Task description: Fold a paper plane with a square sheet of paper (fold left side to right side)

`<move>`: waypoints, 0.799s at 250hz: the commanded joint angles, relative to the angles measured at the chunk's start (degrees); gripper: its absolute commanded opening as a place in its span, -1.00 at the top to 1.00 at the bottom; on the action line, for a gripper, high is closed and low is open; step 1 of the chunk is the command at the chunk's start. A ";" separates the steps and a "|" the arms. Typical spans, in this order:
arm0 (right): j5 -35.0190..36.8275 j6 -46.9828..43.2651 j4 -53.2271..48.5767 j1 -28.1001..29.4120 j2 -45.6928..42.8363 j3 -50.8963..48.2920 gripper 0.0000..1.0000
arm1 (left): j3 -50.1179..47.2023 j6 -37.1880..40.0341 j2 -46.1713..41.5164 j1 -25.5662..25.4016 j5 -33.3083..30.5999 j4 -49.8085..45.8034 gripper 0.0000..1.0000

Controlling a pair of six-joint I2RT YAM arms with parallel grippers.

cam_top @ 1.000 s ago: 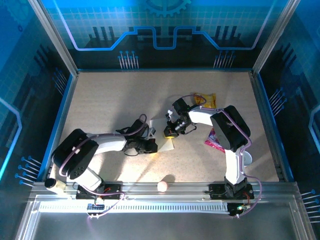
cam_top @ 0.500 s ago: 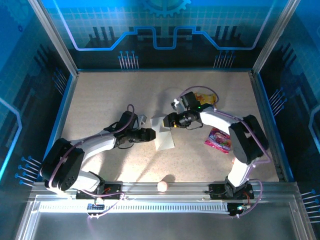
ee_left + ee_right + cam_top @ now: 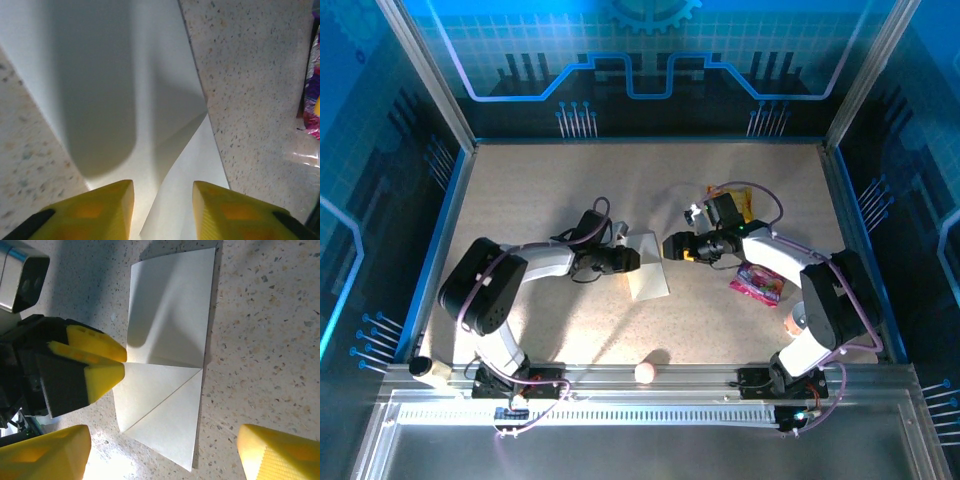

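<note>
There it was: the narrow, creased white sheet of paper (image 3: 648,270) lay on the speckled tabletop (image 3: 540,200) between the arms, its long axis running away from the bases. The left tool (image 3: 634,260) was nearer, at the paper's left edge, fingers slightly apart. The right tool (image 3: 672,246) hung just beside it, spread wide. A diagonal crease crossed one end.

Speckled beige stone-look desk (image 3: 540,190), flat, matte. Blue-lit translucent back wall panel (image 3: 650,60), with circuit-line and gear pattern. Matching blue patterned side panels, left (image 3: 370,180) and right (image 3: 920,170). Slanted aluminium frame posts (image 3: 425,70) at back corners. Blue trim (image 3: 438,240) along desk sides. Ribbed aluminium rail (image 3: 650,378) across near edge. Bright light patch (image 3: 610,335) on desk, front centre.
</note>
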 commanded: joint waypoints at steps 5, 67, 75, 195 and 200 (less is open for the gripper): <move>-1.47 0.36 0.85 -1.01 -1.37 -0.64 -0.56 | 1.49 1.50 1.15 0.30 2.54 0.37 0.48; -6.32 3.45 5.59 -0.94 1.88 -0.56 -0.54 | -2.60 1.05 -6.15 0.21 2.27 -0.23 0.95; -7.03 4.36 6.76 -0.94 2.58 -0.61 -0.53 | -3.22 0.81 -7.20 0.21 2.18 -0.01 0.99; -14.84 13.52 18.98 2.06 12.74 2.44 -0.54 | -11.09 -4.27 -15.91 0.27 0.75 7.24 1.00; -14.68 13.68 19.08 2.26 13.10 2.62 -0.54 | -11.19 -4.27 -15.99 0.22 0.74 7.30 1.00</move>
